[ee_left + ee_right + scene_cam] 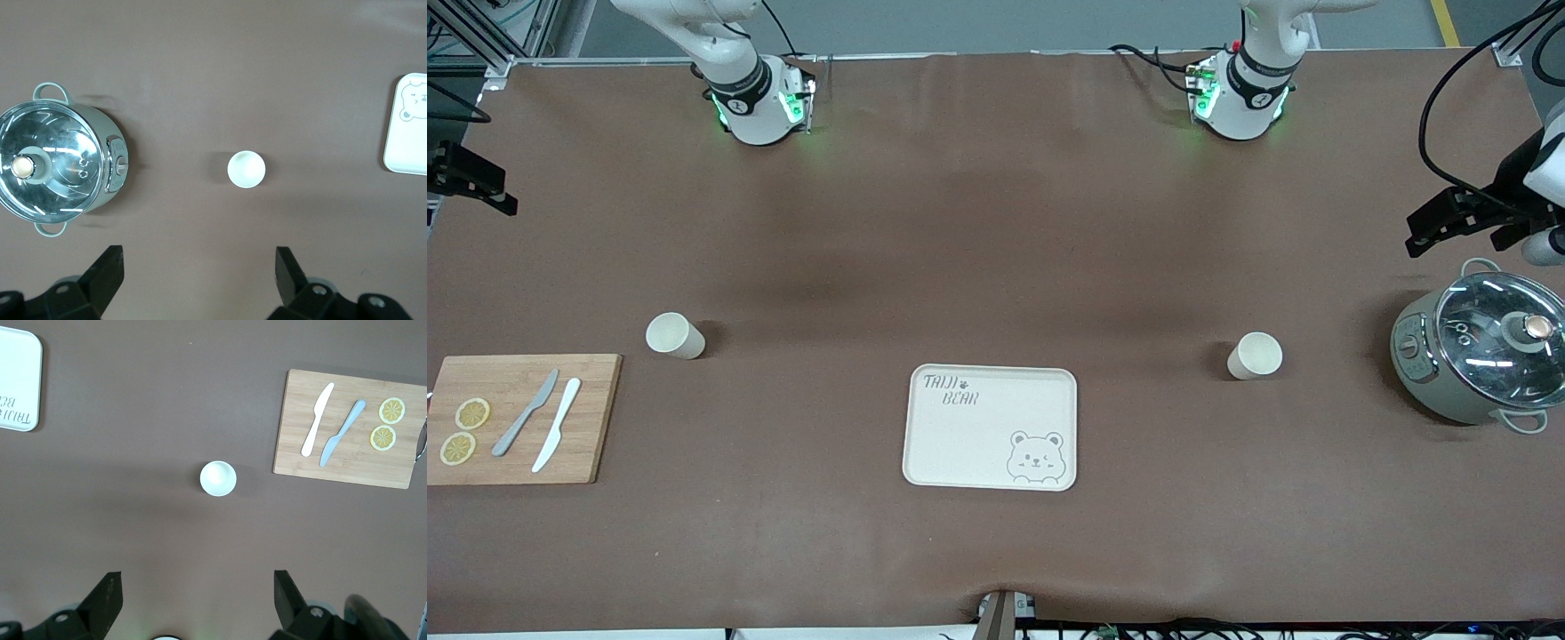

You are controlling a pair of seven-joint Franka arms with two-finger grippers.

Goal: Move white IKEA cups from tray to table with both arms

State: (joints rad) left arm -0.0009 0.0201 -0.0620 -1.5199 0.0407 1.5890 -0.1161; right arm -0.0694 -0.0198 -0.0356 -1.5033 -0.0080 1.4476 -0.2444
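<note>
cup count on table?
2. One white cup stands beside the cutting board at the right arm's end; the other white cup stands between the tray and the pot.

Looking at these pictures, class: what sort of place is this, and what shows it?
Probably a robotics lab staged as a kitchen table: a brown-covered table, a bamboo cutting board with knives and lemon slices, a lidded electric pot, and a bear-printed tray.

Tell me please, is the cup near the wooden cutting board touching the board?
Apart. The front view shows bare brown table between the cup and the cutting board; the right wrist view shows the same gap.
</note>
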